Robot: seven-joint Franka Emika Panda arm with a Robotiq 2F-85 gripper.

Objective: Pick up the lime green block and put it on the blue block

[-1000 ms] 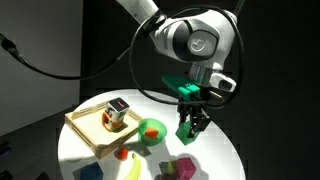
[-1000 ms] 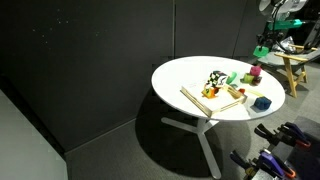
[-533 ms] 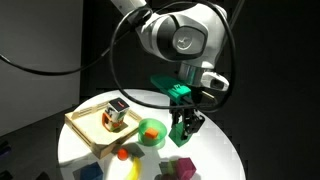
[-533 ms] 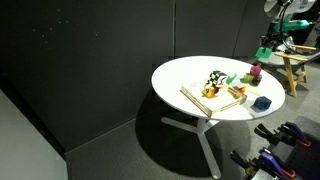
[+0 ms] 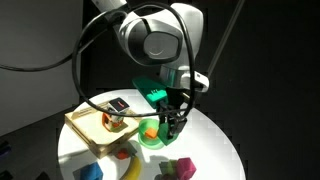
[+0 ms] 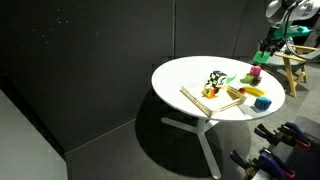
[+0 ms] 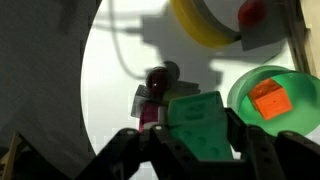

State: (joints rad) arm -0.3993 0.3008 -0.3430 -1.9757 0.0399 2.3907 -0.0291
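My gripper (image 7: 198, 135) is shut on the lime green block (image 7: 195, 115), which fills the gap between the two dark fingers in the wrist view. In an exterior view the gripper (image 5: 172, 124) hangs well above the table beside the round green bowl (image 5: 150, 132). In an exterior view the gripper (image 6: 268, 48) is above the table's far right side, and the blue block (image 6: 262, 102) lies near the table's right edge. The blue block does not show in the wrist view.
The green bowl (image 7: 275, 95) holds an orange block (image 7: 268, 98). A magenta block (image 7: 158, 85) lies on the white table (image 7: 110, 90) past the fingers. A yellow object (image 7: 205, 25) and a red ball (image 7: 252, 12) lie farther off. A wooden tray (image 5: 95, 128) stands at the left.
The arm has shifted a little sideways, still holding the lime green block. The objects on the table have not moved.
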